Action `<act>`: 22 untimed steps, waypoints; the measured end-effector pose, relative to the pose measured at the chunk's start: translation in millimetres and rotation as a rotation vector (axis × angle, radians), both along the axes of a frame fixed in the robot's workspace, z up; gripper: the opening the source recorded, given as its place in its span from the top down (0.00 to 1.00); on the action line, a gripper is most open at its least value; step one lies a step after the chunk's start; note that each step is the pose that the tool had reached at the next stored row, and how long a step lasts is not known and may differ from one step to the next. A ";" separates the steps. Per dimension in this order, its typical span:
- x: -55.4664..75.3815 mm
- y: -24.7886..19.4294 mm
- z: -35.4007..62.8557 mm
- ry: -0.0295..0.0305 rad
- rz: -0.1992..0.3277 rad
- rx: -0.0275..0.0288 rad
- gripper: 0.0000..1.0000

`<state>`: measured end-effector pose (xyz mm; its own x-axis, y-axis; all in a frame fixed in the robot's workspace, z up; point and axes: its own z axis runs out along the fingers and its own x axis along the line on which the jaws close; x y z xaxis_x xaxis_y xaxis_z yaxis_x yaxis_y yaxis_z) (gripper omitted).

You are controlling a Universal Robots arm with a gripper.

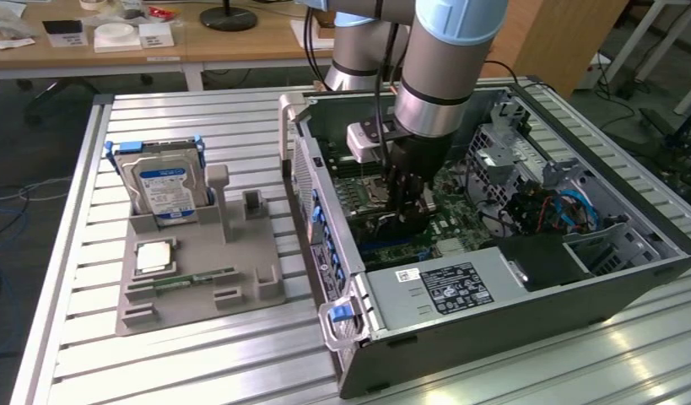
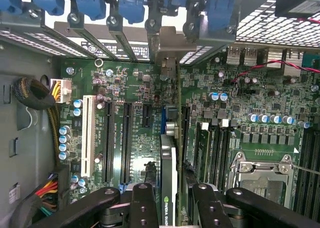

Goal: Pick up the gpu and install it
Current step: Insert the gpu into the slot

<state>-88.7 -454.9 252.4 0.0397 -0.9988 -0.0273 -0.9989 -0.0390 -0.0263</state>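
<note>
The pincer [image 2: 168, 200] stands parted astride the gpu [image 2: 169, 173], fingers [image 2: 141, 205] flanking but not visibly clamping it. The card sits on edge over a motherboard [image 2: 125, 87] slot, bracket toward the case's [image 1: 526, 295] rear wall, lined up for seating. The arm [image 1: 435, 84] drops steeply into the open case at the worktop's [image 1: 153, 363] middle.

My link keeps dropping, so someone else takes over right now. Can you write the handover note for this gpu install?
Gripper: open, lowered inside the computer case, with one finger on either side of the gpu.
Gpu: inside the case, standing on edge in a slot of the motherboard, between the fingers.
Done: the card has been picked up and placed in the slot.
Left: these views don't show whether the card is fully seated, so check that.
</note>
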 end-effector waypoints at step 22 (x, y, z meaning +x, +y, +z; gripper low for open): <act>0.1 0.0 0.1 -0.0003 0.000 0.0005 0.74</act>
<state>-88.7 -454.9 252.5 0.0398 -0.9988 -0.0277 -0.9989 -0.0391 -0.0266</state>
